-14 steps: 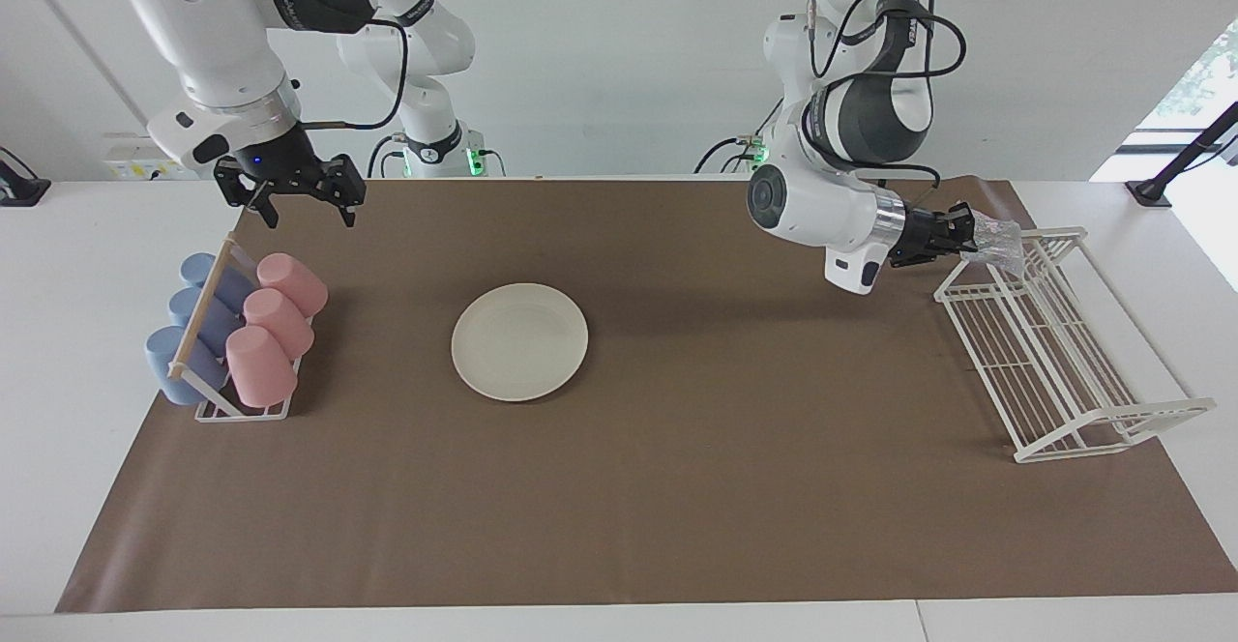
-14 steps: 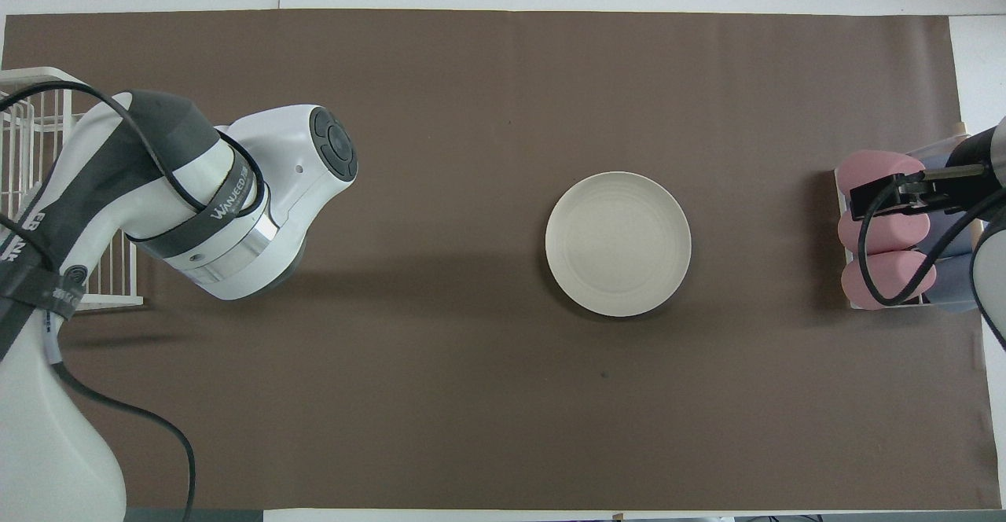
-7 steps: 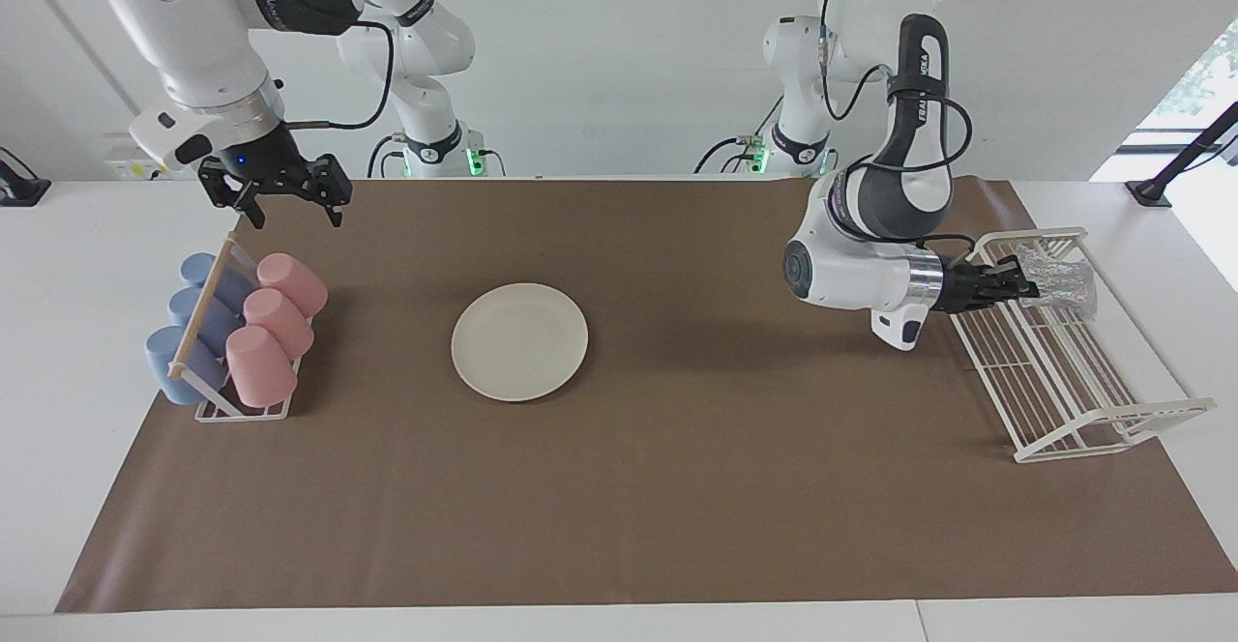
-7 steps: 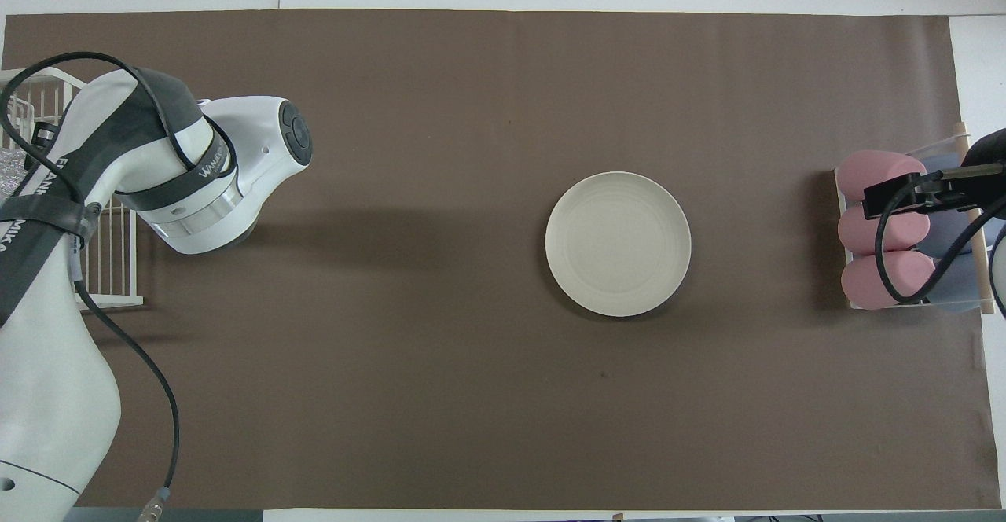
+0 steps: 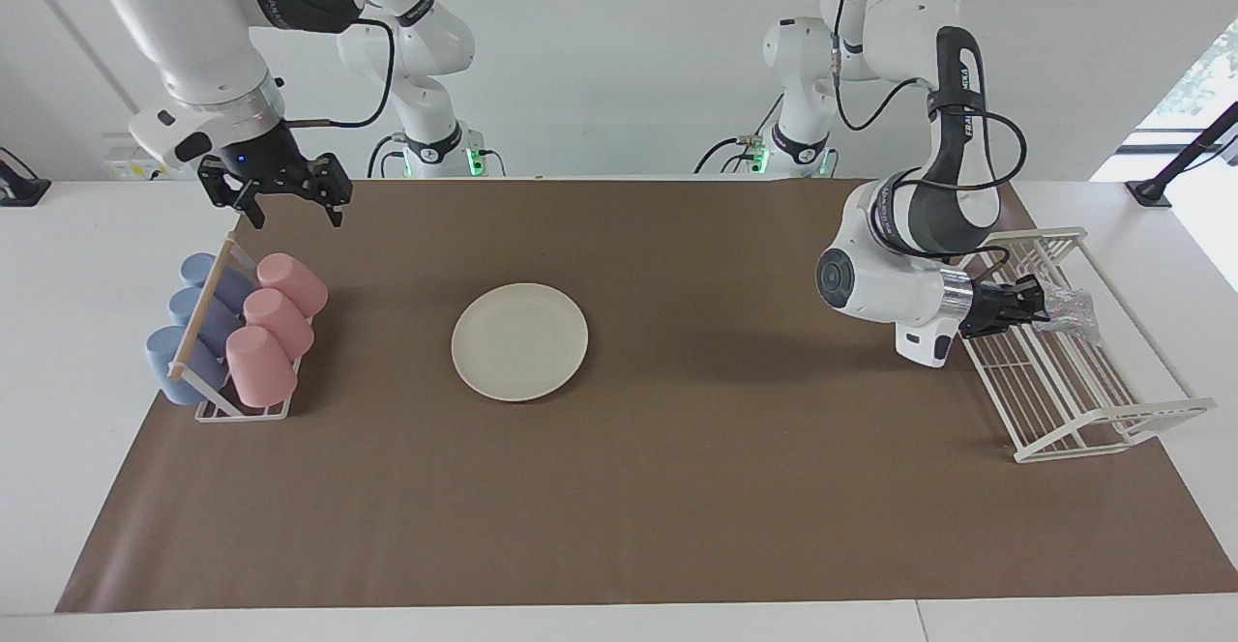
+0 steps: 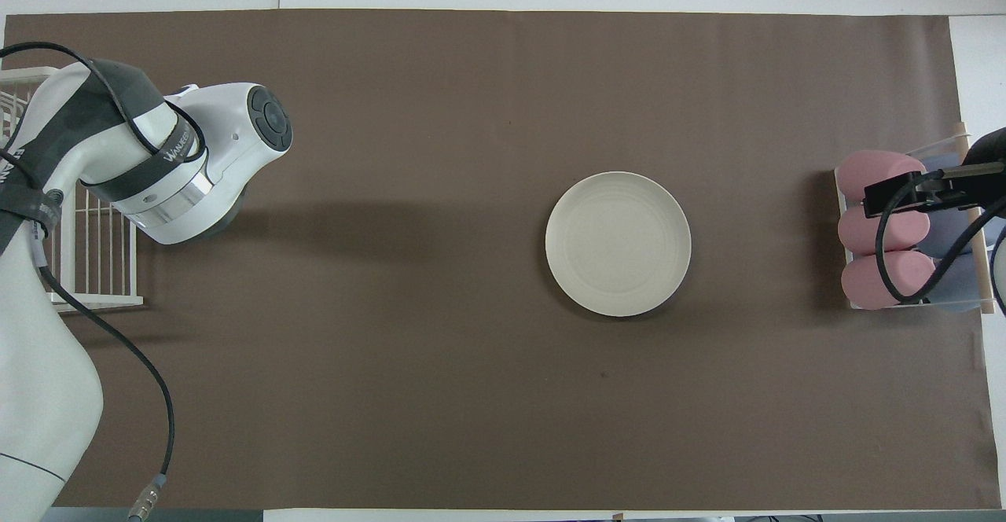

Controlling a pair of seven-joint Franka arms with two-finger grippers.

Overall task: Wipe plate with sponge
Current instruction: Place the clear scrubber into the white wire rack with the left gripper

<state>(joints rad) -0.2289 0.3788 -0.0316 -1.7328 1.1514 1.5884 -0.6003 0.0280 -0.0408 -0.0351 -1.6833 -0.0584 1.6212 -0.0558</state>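
On the wire rack: sponge (image 5: 1067,310) hangs low over the white wire rack (image 5: 1074,371) at the left arm's end of the table, held just off the wires or brushing them; I cannot tell which.
Sponge, long axis: it runs on from the fingers, pointing away from the table's middle, toward the end of the table, with the outer end drooping a little.
Sponge and fingers: one end is pinched between the fingertips; the rest sticks out past them, over the rack.
Left gripper (image 5: 1035,304): clenched on the sponge, held level and pointing sideways over the rack; in the overhead view its own arm hides it.
Right gripper (image 5: 290,202): fingers spread wide, nothing in them, pointing down, waiting in the air above the cup holder (image 5: 242,412) at the right arm's end.
Plate (image 5: 519,341): flat on the brown mat (image 5: 677,487), about mid-table, well apart from both grippers.
Cups: three pink cups (image 5: 269,328) and three blue cups (image 5: 193,328) lie on their sides in the holder.
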